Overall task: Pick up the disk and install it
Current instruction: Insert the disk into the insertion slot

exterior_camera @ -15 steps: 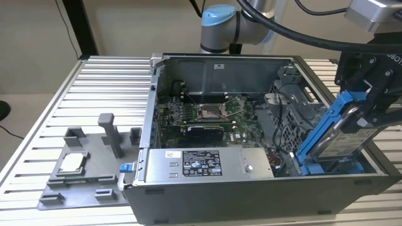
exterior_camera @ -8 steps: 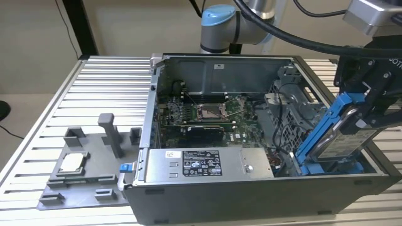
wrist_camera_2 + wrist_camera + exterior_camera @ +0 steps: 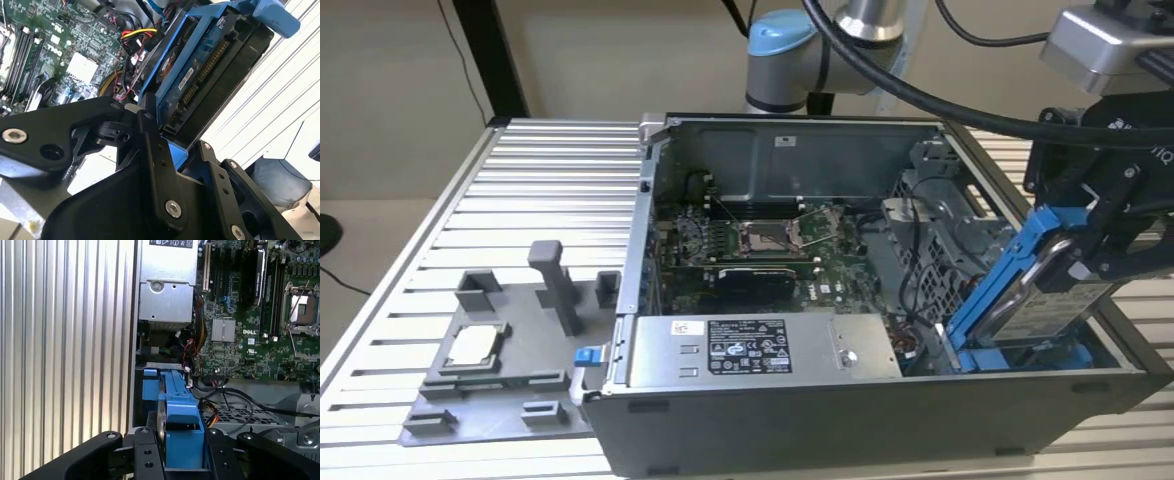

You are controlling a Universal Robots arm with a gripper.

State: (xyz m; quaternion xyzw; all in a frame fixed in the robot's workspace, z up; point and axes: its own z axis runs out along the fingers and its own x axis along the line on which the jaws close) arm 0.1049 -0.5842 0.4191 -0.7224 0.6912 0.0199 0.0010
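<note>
Over the open computer case [image 3: 854,420], your hand [image 3: 1070,265] is clamped on the disk [image 3: 1003,285], long axis steeply tilted, lower end inside.

I see the gripper [image 3: 182,442] with its black fingers [image 3: 148,452] pressed on both sides of the blue-framed disk [image 3: 176,400], which is edge-on to me. The disk's far end reaches into a corner of the open computer case [image 3: 134,390], just beside the case wall and near the grey power supply box [image 3: 165,300]. Can't tell if it's seated. Loose cables [image 3: 235,390] run next to it. The green motherboard [image 3: 240,345] lies beyond, with an open processor socket [image 3: 302,307] and a small silver heatsink [image 3: 223,330]. A ribbed metal table [image 3: 65,340] lies outside the case.
</note>
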